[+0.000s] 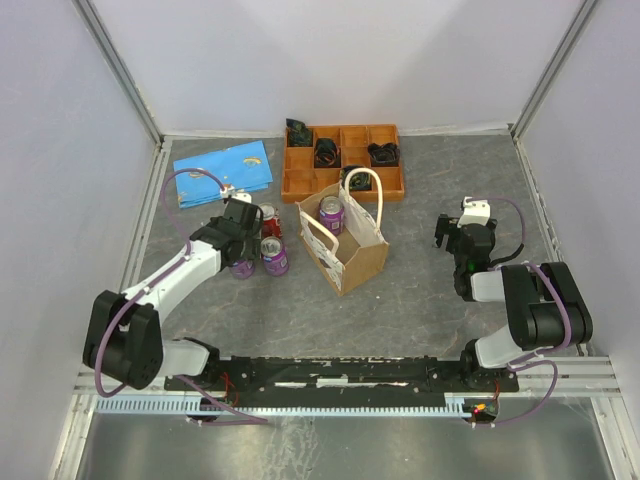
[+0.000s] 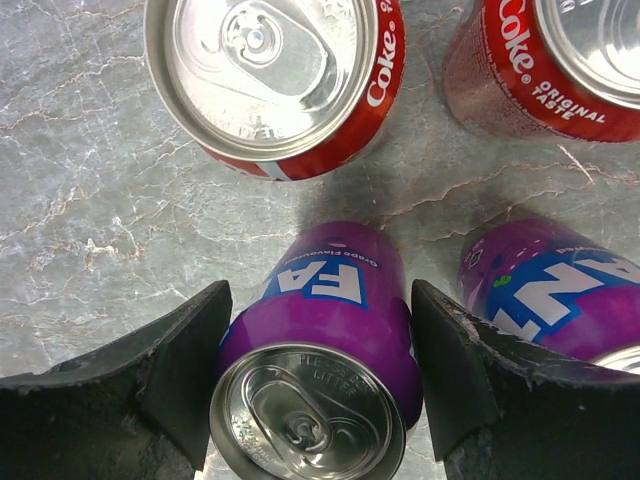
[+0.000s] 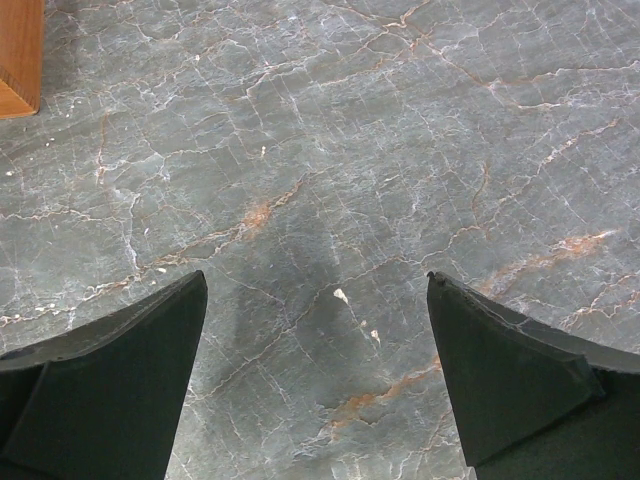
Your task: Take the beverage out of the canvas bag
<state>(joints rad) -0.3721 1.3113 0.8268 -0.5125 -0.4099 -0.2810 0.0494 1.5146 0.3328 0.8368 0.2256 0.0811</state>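
The left pincer [image 2: 318, 300] is closed on a purple can [image 2: 315, 350], which stands on the desk [image 2: 80, 200] beside two Coke cans [image 2: 275, 75], well left of the bag [image 1: 352, 258]. The set-down looks done; next it should release and lift clear. A second can [image 1: 332, 214] stands inside the bag. The right pincer [image 3: 315, 290] hangs open and empty.

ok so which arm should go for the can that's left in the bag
Right, probably. The right gripper is open and empty over bare table beside the canvas bag, which holds a purple can. The left gripper is busy, closed on a Fanta can outside the bag.
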